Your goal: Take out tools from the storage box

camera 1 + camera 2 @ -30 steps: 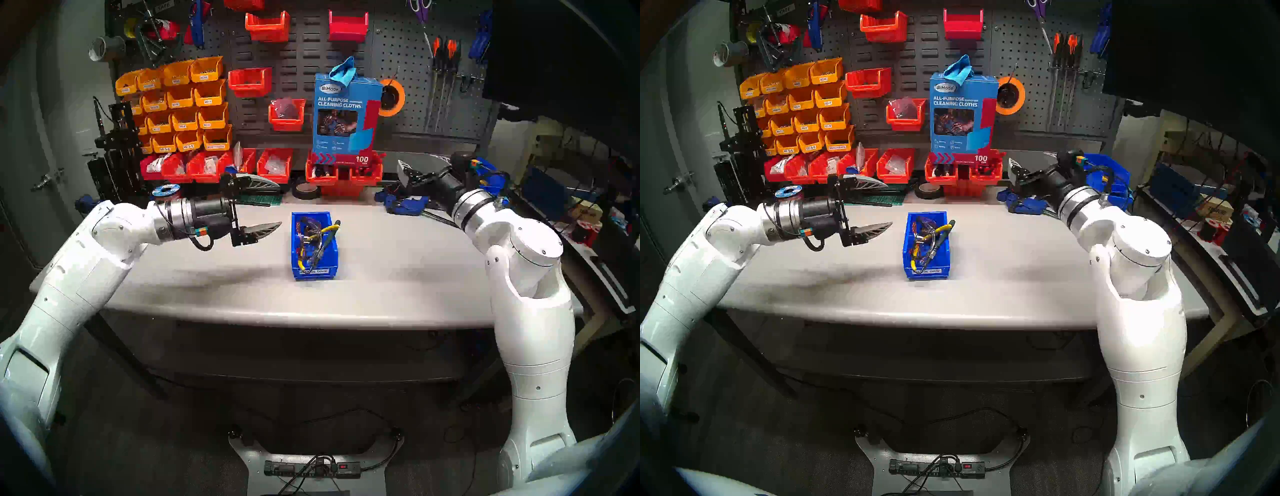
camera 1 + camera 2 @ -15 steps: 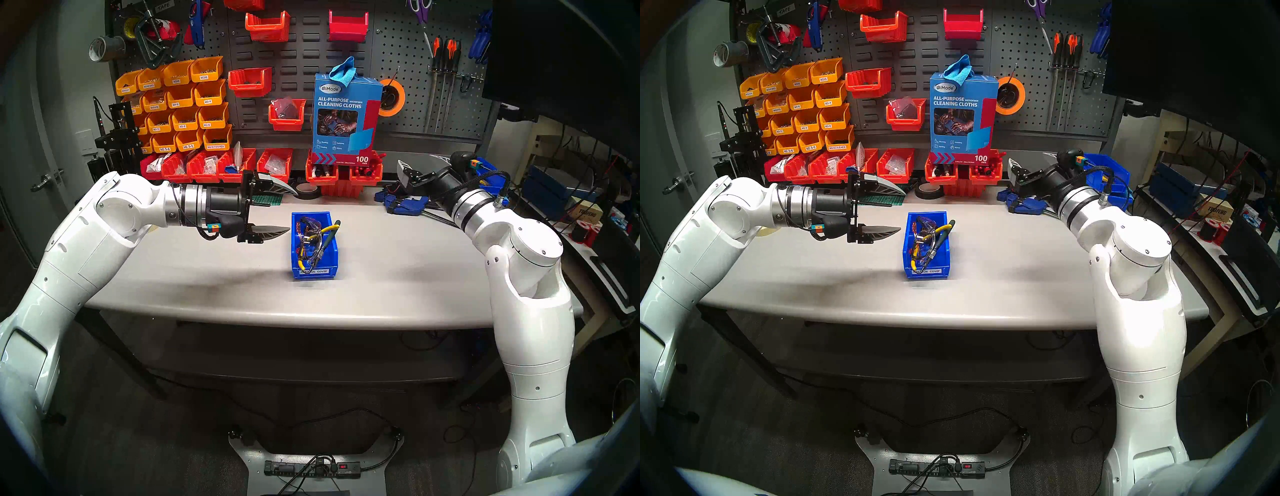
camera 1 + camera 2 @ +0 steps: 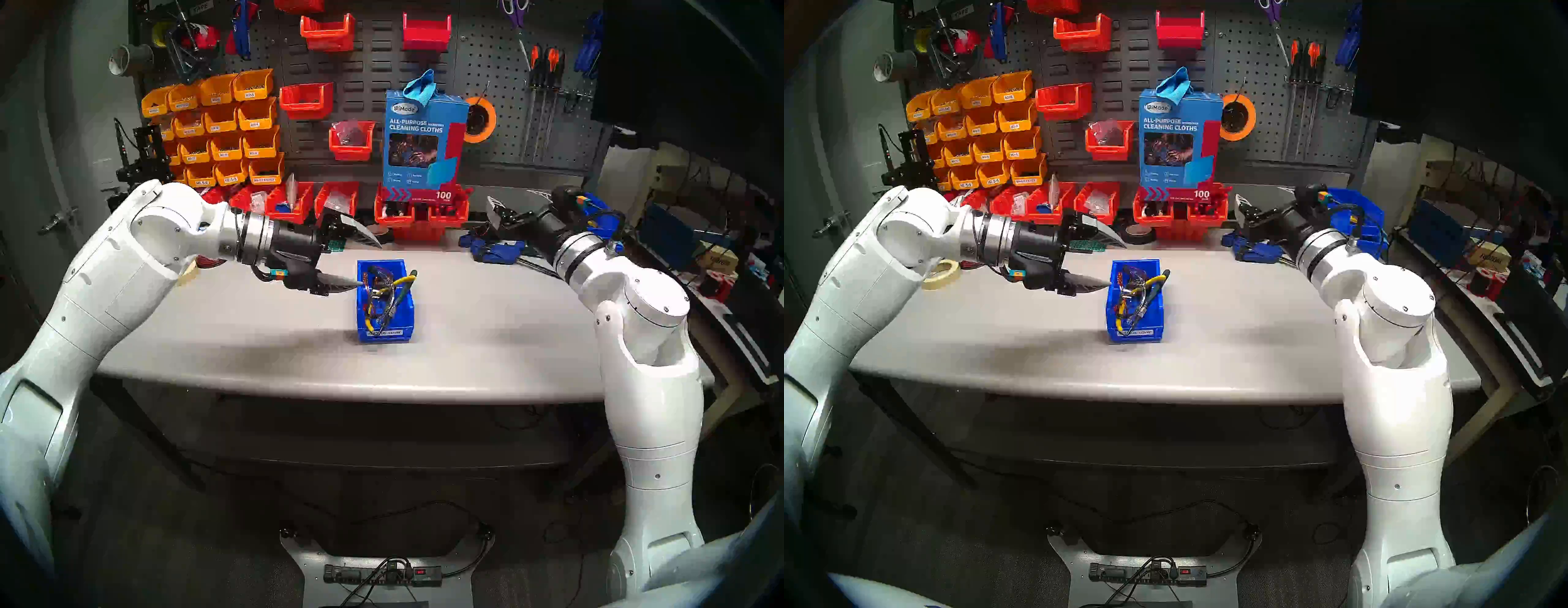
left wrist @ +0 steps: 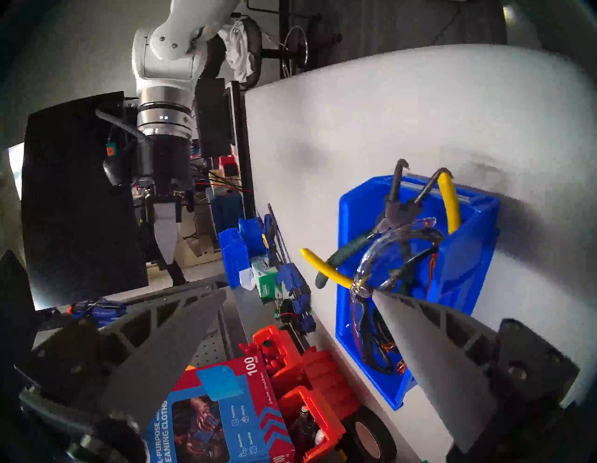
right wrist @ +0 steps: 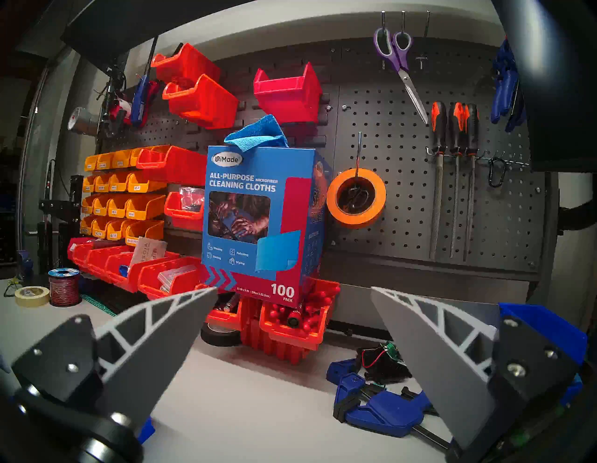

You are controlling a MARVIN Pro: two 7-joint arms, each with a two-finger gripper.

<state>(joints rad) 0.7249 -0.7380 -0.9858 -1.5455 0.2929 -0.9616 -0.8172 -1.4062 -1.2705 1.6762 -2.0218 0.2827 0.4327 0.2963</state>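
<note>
The left gripper, wide open and empty, is closing in on the blue bin mid-bench, its lower finger now just above the bin's left rim; nothing is out yet.

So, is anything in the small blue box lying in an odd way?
Yes. In the storage box the yellow-handled cutters and dark green-handled pliers poke over the right rim, tangled with the safety glasses.

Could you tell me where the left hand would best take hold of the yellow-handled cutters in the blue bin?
Probably the yellow handle end that juts over the blue bin rim, approached from above on the side away from the label. It sticks out clear; the rest lies tangled under the safety glasses.
</note>
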